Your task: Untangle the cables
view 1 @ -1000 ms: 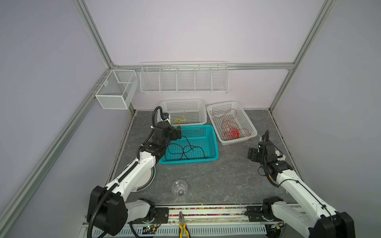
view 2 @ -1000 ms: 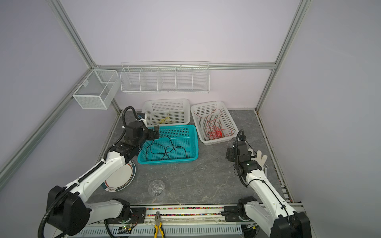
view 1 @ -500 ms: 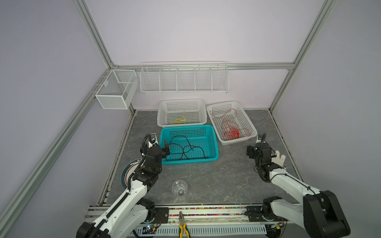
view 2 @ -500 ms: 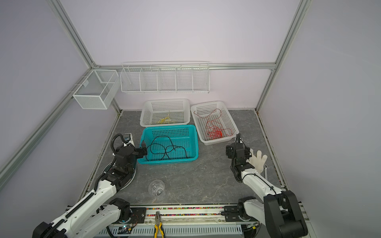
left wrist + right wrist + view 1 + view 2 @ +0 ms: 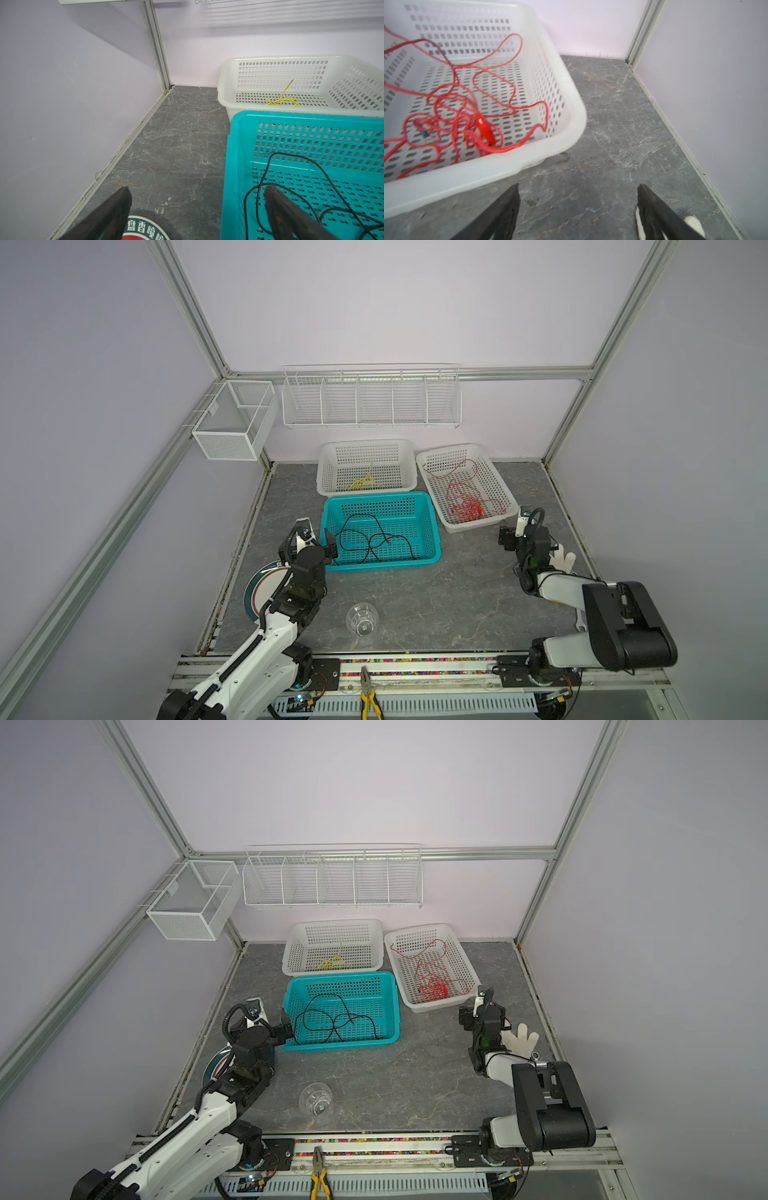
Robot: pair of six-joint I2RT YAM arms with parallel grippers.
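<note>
Sorting by colour, we judge: thin black cable (image 5: 386, 536), thin red cables (image 5: 465, 506) and thin yellow cables (image 5: 362, 482) lie apart; left end effector (image 5: 197, 190), right end effector (image 5: 577, 187) gape empty.

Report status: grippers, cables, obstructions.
Left gripper open, empty, at teal basket. Right gripper open, empty. Black cable, yellow cable, red cable: sorted apart. Nothing in the way.
</note>
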